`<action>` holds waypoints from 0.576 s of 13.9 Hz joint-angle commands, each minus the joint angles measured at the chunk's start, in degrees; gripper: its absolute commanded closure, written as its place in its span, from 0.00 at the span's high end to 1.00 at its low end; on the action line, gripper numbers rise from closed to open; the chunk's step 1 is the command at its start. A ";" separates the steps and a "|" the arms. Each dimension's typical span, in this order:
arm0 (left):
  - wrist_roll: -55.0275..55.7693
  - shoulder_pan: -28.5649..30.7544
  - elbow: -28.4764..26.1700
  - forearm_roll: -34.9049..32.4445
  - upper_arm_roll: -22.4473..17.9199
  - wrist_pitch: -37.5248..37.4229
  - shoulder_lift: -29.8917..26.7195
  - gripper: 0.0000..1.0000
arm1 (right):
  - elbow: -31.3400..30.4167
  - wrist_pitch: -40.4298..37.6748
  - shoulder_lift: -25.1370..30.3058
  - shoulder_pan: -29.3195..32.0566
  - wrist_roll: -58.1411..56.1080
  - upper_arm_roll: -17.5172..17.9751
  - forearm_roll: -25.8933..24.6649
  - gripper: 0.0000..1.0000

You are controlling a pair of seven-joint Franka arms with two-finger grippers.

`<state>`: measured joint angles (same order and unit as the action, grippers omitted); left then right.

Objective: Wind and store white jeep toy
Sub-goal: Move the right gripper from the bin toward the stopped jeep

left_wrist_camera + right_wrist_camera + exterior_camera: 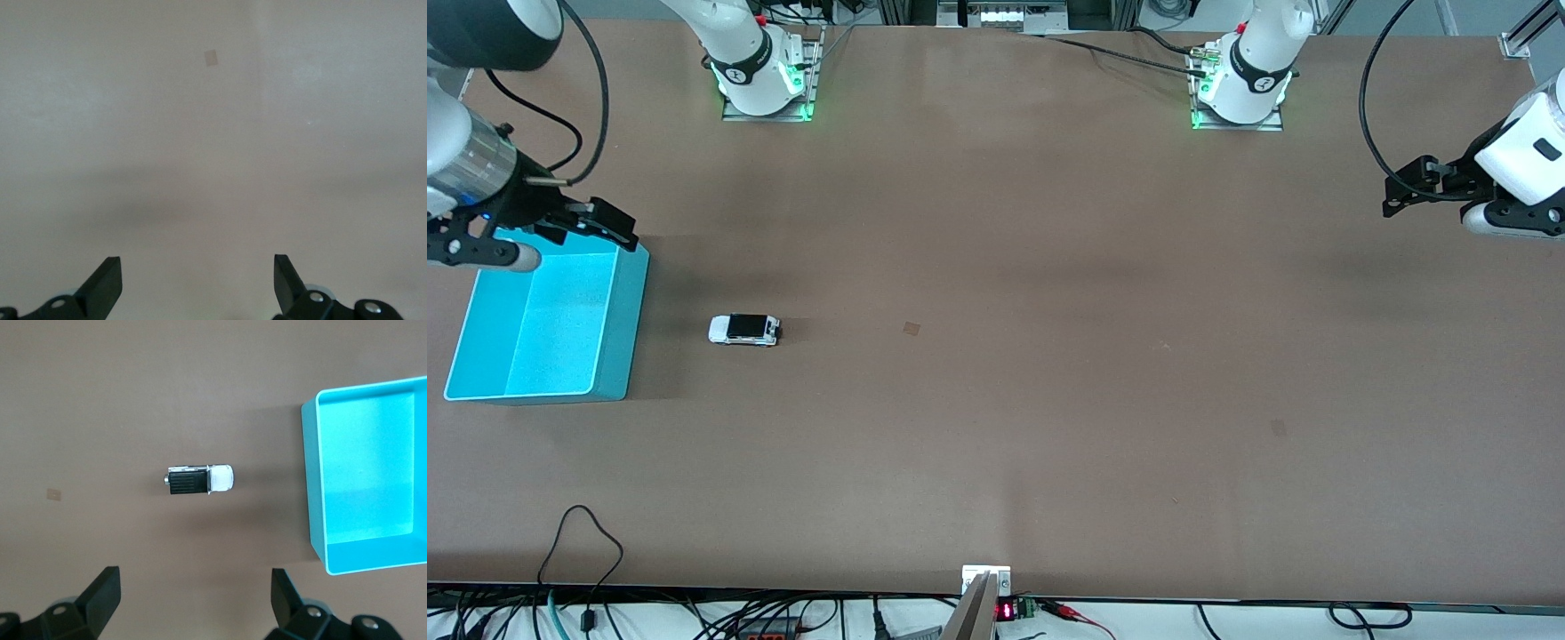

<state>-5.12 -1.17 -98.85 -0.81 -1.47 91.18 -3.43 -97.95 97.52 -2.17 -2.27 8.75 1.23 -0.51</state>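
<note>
The white jeep toy (744,330) with a black roof panel stands on the brown table beside the cyan bin (618,331), toward the right arm's end. It also shows in the right wrist view (199,480), next to the bin (313,480). My right gripper (600,221) is open and empty, up in the air over the bin's rim. Its fingers (100,597) are spread wide. My left gripper (1409,189) is open and empty, held high over the left arm's end of the table, and waits. Its fingers (103,283) frame only bare table.
A small tan patch (911,328) lies on the table near the middle; it also shows in the left wrist view (211,58) and the right wrist view (53,495). The bin is empty inside. Cables run along the table edge nearest the front camera.
</note>
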 commanded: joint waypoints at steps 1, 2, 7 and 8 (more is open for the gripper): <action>-1.47 -0.41 0.59 0.46 -0.29 -1.18 -0.52 1.00 | -0.84 1.27 -1.86 -0.01 -2.57 0.09 0.07 1.00; -1.48 -0.41 0.59 0.46 -0.29 -1.09 -0.52 1.00 | -0.84 1.01 -2.74 -0.01 -8.60 0.17 0.15 1.00; -1.65 -0.41 0.59 0.46 -0.29 -1.26 -0.52 1.00 | -3.12 6.35 -8.19 0.16 -42.44 0.09 0.15 1.00; -1.65 -0.41 0.59 0.46 -0.29 -1.70 -0.52 1.00 | -3.73 7.59 -9.50 0.16 -49.20 0.09 0.15 1.00</action>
<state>-5.63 -1.19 -98.80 -0.81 -1.47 90.97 -3.43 -100.49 103.03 -10.37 -2.31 -30.77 1.25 -0.52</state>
